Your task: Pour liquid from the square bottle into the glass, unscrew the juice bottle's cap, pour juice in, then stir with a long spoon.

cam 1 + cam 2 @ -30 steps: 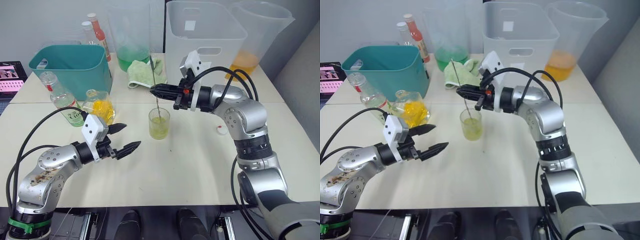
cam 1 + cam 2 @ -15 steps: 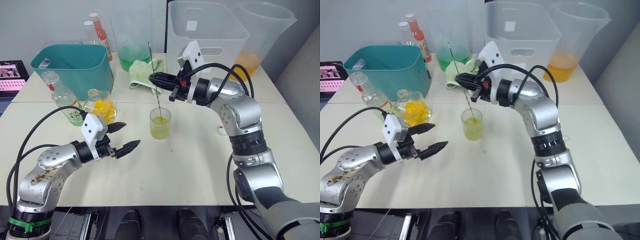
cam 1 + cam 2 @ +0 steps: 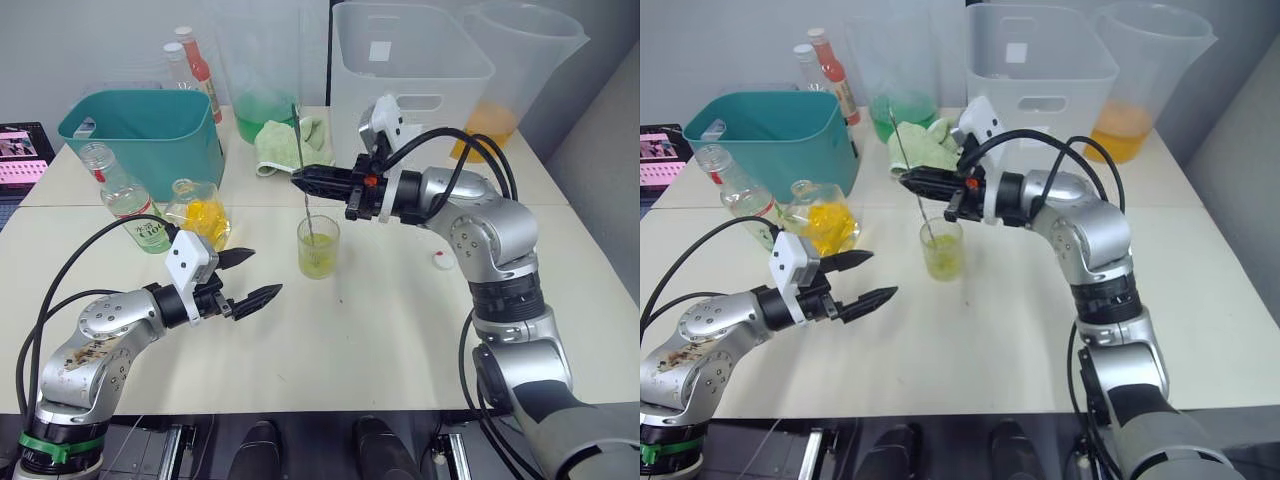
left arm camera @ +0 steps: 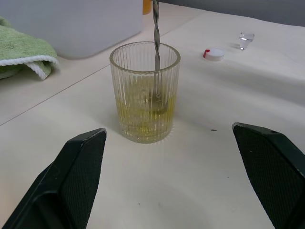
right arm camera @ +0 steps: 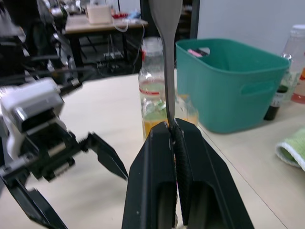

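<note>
The glass stands mid-table, about half full of yellow-green liquid. The long spoon stands in it, tilted, its twisted stem rising past the rim. My right gripper is shut on the spoon's upper stem above the glass. Left of the glass and nearer to me, my left gripper hovers open and holds nothing. The square bottle with yellow liquid sits at the left, the uncapped juice bottle beside it. The white cap lies right of the glass, near a clear stopper.
A teal bin stands back left with two white-capped bottles behind it. A pitcher of green liquid, a white bin and a pitcher of orange liquid line the back. A green cloth lies behind the glass.
My right gripper has swung the spoon's top forward and left while its tip stays in the glass. The left gripper has not moved.
</note>
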`<state>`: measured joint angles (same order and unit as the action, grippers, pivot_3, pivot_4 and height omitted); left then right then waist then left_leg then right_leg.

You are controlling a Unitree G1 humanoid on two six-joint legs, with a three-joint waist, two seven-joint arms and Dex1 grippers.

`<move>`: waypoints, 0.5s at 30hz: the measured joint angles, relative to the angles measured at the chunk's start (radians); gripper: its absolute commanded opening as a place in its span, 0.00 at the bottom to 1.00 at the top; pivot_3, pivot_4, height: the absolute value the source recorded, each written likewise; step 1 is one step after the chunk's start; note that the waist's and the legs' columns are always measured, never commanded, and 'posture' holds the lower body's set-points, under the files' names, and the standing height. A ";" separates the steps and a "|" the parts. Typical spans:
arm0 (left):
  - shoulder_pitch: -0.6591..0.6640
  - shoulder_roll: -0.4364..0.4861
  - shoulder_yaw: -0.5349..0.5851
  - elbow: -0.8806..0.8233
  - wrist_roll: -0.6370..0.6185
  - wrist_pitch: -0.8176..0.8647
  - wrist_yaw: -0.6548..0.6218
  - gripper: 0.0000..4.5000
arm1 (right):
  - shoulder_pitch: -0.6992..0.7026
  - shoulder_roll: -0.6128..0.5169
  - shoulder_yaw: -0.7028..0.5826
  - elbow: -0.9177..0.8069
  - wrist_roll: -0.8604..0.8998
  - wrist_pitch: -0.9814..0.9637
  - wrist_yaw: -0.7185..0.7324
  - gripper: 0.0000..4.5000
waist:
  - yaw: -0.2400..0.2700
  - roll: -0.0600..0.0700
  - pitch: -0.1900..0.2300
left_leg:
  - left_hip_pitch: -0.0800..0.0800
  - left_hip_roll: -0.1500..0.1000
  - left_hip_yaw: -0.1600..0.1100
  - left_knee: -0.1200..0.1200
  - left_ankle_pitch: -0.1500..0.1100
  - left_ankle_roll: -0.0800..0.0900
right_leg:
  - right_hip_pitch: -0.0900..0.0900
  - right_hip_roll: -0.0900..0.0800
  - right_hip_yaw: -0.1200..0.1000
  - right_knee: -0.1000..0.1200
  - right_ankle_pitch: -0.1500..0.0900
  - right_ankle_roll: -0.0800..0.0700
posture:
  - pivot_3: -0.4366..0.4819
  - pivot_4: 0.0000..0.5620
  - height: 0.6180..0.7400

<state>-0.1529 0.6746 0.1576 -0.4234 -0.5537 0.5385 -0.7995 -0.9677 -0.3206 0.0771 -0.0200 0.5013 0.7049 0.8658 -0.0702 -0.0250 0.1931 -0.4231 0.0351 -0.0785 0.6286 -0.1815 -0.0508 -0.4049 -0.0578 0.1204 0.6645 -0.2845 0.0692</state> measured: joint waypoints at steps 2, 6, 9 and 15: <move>0.000 0.000 0.000 0.000 0.000 0.000 0.000 1.00 | 0.000 0.016 -0.015 -0.001 0.011 -0.002 -0.016 0.00 | 0.000 0.000 0.000 | 0.000 0.000 0.000 0.000 0.000 0.000 | 0.000 0.000 0.000 0.000 0.000 0.000 | 0.48 0.27 1.00; 0.000 0.000 -0.001 0.000 0.001 0.000 -0.001 1.00 | -0.001 0.038 -0.005 0.031 -0.037 -0.076 -0.050 0.00 | 0.000 0.000 0.000 | 0.000 0.000 0.000 0.000 0.000 0.000 | 0.000 0.000 0.000 0.000 0.000 0.000 | 0.48 0.27 1.00; -0.001 0.000 -0.001 0.000 0.001 0.000 -0.001 1.00 | -0.003 0.034 0.019 0.076 -0.101 -0.147 -0.064 0.00 | 0.000 0.000 0.000 | 0.000 0.000 0.000 0.000 0.000 0.000 | 0.000 0.000 0.000 0.000 0.000 0.000 | 0.48 0.27 1.00; -0.002 0.000 -0.003 0.000 0.001 0.000 0.001 1.00 | -0.002 -0.010 0.039 0.104 -0.138 -0.173 -0.040 0.00 | 0.001 0.000 0.000 | 0.000 0.000 0.000 0.000 0.000 0.000 | 0.000 0.000 0.000 0.000 0.000 0.000 | 0.48 0.27 1.00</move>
<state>-0.1551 0.6746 0.1547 -0.4232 -0.5529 0.5386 -0.7988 -0.9702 -0.3306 0.1166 0.0838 0.3633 0.5319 0.8255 -0.0690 -0.0250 0.1931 -0.4232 0.0349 -0.0784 0.6287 -0.1815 -0.0508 -0.4050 -0.0580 0.1204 0.6644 -0.2845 0.0692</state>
